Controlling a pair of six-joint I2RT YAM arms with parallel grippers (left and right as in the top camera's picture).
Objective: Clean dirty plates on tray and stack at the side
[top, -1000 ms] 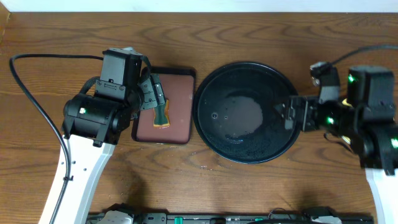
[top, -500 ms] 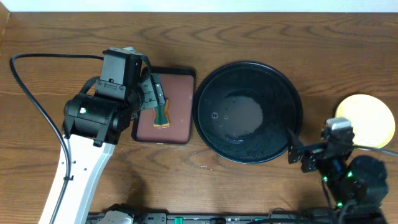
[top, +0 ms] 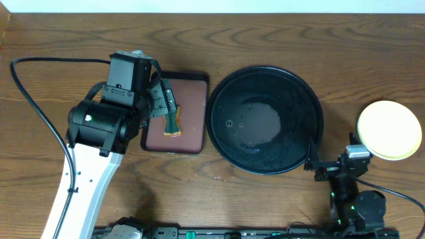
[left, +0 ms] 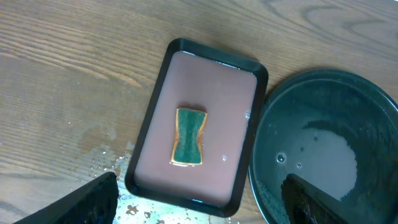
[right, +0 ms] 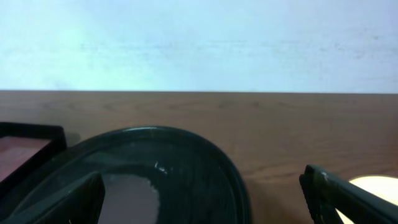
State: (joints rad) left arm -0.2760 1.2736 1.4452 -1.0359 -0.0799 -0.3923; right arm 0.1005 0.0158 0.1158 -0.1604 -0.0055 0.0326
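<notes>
The black tray (top: pixel 265 74) sits mid-table holding only a thin pool of water; its rim also shows in the left wrist view (left: pixel 373 93) and the right wrist view (right: pixel 205 149). A pale yellow plate (top: pixel 389 130) rests on the wood right of the tray and peeks into the right wrist view (right: pixel 379 183). My left gripper (top: pixel 161 103) hangs open over the reddish-brown tray (left: pixel 211 81), its fingers (left: pixel 93 199) wide apart and empty. My right gripper (top: pixel 327 169) is above the table, beside the black tray's lower right rim. It is open and empty, with dark fingers (right: pixel 348 199).
A green sponge with an orange edge (left: pixel 189 137) lies in the wet reddish-brown tray (top: pixel 189 143), left of the black tray. Water drops dot the wood (left: pixel 112 165) by its near corner. A black cable (top: pixel 26 93) loops at the far left.
My right arm has pulled back a little along the tray's right rim, uncovering the yellow plate. The left arm has not moved.
</notes>
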